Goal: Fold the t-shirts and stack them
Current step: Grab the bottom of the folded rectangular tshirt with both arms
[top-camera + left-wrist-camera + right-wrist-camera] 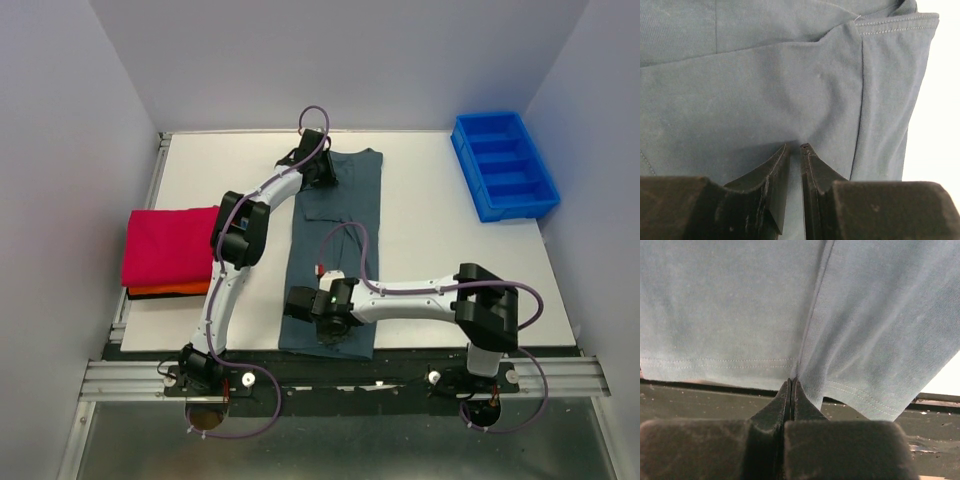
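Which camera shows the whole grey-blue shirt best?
The top external view: the grey-blue shirt shows end to end as a long strip. The left wrist view shows only a stitched corner, the right wrist view only its hem.

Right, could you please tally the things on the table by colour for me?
grey-blue t-shirt: 1
crimson-pink t-shirt: 1
orange t-shirt: 1
bright blue tray: 1
Total: 4
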Action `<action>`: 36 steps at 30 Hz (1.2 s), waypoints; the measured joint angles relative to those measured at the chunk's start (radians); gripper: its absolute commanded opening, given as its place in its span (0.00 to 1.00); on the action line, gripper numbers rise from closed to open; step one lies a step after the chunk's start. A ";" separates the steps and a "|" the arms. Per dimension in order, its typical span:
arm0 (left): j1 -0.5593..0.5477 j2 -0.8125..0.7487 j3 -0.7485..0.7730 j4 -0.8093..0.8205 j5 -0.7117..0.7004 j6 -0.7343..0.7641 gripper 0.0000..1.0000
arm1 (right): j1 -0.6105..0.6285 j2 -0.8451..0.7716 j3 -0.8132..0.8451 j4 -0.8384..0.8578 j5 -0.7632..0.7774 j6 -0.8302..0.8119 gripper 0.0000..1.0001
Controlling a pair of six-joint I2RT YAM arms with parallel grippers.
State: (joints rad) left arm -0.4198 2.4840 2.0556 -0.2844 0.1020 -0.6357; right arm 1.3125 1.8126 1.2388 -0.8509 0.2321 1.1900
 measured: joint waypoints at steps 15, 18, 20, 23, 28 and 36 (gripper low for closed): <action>0.007 0.021 0.031 0.000 0.005 -0.004 0.31 | 0.022 -0.086 -0.108 0.180 -0.111 0.000 0.56; 0.008 0.013 0.009 0.021 0.007 -0.005 0.35 | 0.021 -0.156 -0.134 0.184 -0.104 -0.001 0.55; 0.008 -0.013 -0.039 0.046 0.008 -0.005 0.39 | 0.007 -0.219 -0.158 0.180 -0.084 -0.001 0.53; 0.008 -0.067 -0.113 0.058 0.008 -0.005 0.44 | -0.024 -0.328 -0.218 0.171 -0.051 0.003 0.49; 0.012 -0.222 -0.273 0.080 0.006 -0.008 0.54 | -0.163 -0.457 -0.352 0.168 -0.007 0.001 0.20; -0.001 -0.607 -0.599 0.154 -0.037 -0.045 0.53 | -0.302 -0.484 -0.444 0.170 0.028 -0.047 0.01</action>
State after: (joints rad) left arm -0.4206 1.8774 1.4567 -0.1299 0.0654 -0.6807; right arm 1.0107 1.3285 0.7952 -0.6811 0.2600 1.1427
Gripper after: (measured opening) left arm 0.541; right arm 0.016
